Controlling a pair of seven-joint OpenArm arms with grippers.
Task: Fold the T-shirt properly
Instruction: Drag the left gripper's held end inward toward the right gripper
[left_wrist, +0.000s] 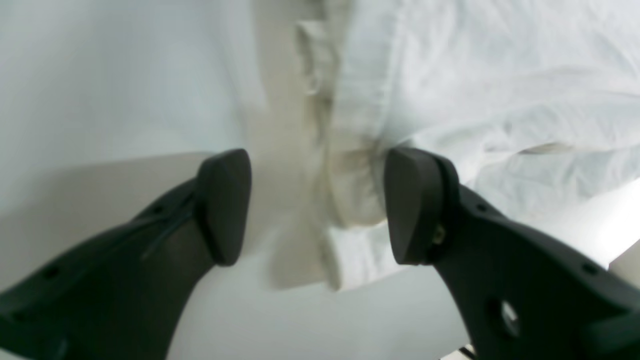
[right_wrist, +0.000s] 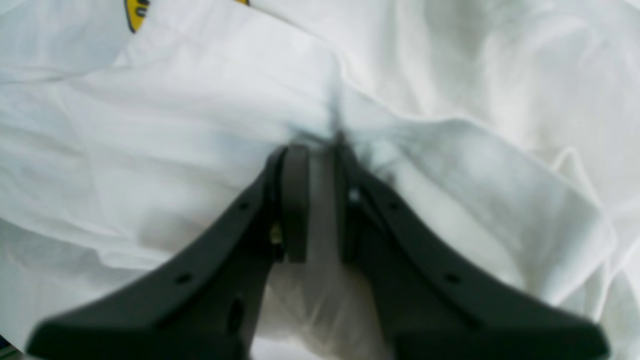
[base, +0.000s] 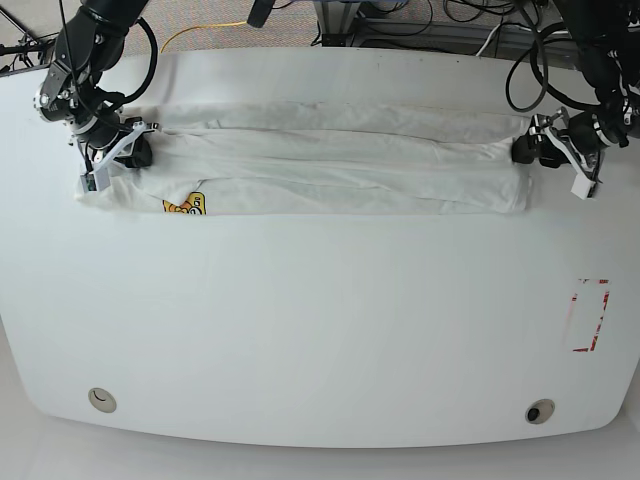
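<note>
- left wrist view: the left claw (left_wrist: 317, 205) stands with its pads well apart and nothing pinched; a rumpled, seamed edge of the t-shirt (left_wrist: 475, 90) lies between and just beyond them on the white tabletop (left_wrist: 100, 75). the cloth looks thin, limp and light, so it should bunch rather than hold a crease unaided. the doubled seam is the firmest place to take hold.
- right wrist view: the right claw (right_wrist: 320, 200) is clamped on a gathered fold of the t-shirt (right_wrist: 175, 125), wrinkles fanning out from the pinch. a scrap of yellow print (right_wrist: 134, 14) shows at the top edge. soft cotton like this will sag and drag if lifted from one end only.
- base view: the t-shirt (base: 330, 165) lies as a long narrow band across the far part of the tabletop (base: 320, 330), the right claw (base: 128, 150) at one end, the left claw (base: 532, 147) at the other. both ends want holding at once for an even fold.
</note>
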